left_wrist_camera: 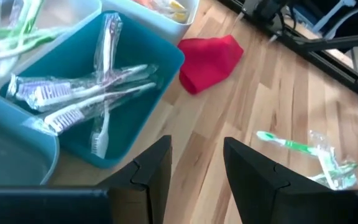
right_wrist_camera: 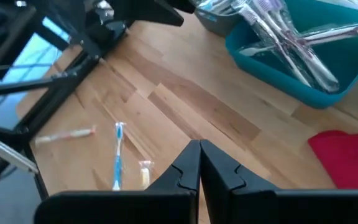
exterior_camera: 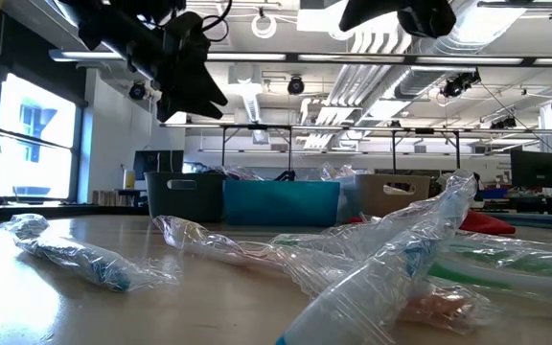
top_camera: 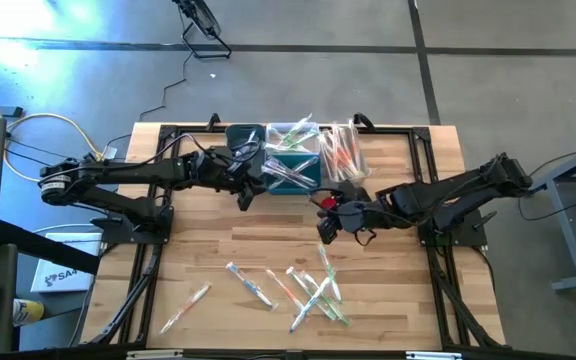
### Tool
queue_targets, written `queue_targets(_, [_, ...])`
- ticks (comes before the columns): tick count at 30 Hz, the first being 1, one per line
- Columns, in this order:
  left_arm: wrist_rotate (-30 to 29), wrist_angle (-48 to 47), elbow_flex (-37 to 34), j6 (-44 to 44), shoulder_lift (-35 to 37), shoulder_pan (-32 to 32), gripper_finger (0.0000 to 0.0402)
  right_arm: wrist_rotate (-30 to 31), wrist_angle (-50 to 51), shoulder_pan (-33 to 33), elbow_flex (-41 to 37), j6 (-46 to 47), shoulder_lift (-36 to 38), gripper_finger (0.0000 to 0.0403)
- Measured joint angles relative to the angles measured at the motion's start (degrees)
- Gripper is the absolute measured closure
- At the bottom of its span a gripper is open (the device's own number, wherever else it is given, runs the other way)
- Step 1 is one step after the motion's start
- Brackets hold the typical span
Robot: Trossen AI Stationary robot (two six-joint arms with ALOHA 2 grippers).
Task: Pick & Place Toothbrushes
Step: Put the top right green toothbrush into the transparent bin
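Several wrapped toothbrushes (top_camera: 313, 292) lie loose on the table near its near edge, one blue (top_camera: 249, 284) and one pale (top_camera: 186, 307) among them. They fill the foreground of the low view (exterior_camera: 391, 259). More toothbrushes lie in the teal bin (left_wrist_camera: 157, 99) and the white bins (top_camera: 343, 150) at the far middle. My left gripper (top_camera: 244, 192) (left_wrist_camera: 196, 167) is open and empty, above the table just before the teal bin. My right gripper (top_camera: 326, 232) (right_wrist_camera: 199, 163) is shut and empty, above the table beside the red cloth (top_camera: 328, 203).
A dark grey bin (top_camera: 243, 140) stands left of the teal bin (top_camera: 293, 170). The red cloth (left_wrist_camera: 209, 57) lies on the wood just before the bins. A green toothbrush (left_wrist_camera: 288, 145) lies among others on the table. Black frame rails (top_camera: 148, 260) run along both sides.
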State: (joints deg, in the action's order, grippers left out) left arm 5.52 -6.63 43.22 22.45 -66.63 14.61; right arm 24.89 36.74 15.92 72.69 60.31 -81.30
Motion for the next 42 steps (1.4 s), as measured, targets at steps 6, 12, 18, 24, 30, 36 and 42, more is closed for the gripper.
queue_targets(6, [0.0,0.0,0.0,-2.7,0.0,0.0,0.0258,3.6,1.7,2.1,0.0,6.7,-0.1,0.0401])
queue_targets(12, [0.0,0.0,0.0,-2.7,0.0,0.0,0.0258,-3.6,4.9,2.4,0.0,16.2,-3.0,0.0401])
queue_targets(18, [-0.2,0.1,0.0,-2.7,0.0,0.0,0.0258,-15.6,3.9,2.5,0.0,17.9,-7.6,0.0401])
queue_targets(24, [-0.2,0.0,0.0,-2.7,0.0,0.0,0.0258,-21.4,3.7,2.5,0.0,14.2,-11.9,0.0401])
queue_targets(30, [-0.3,0.1,0.0,-2.7,0.0,0.0,0.0258,-23.4,3.8,2.4,0.0,16.7,-14.8,0.0401])
queue_targets(36, [-0.3,0.1,0.0,-2.7,0.0,0.0,0.0258,-23.4,5.7,2.5,0.0,18.8,-15.8,0.0398])
queue_targets(42, [-0.3,0.0,0.0,-2.7,0.0,0.0,0.0258,-20.4,8.5,2.5,0.0,19.7,-16.4,0.0350])
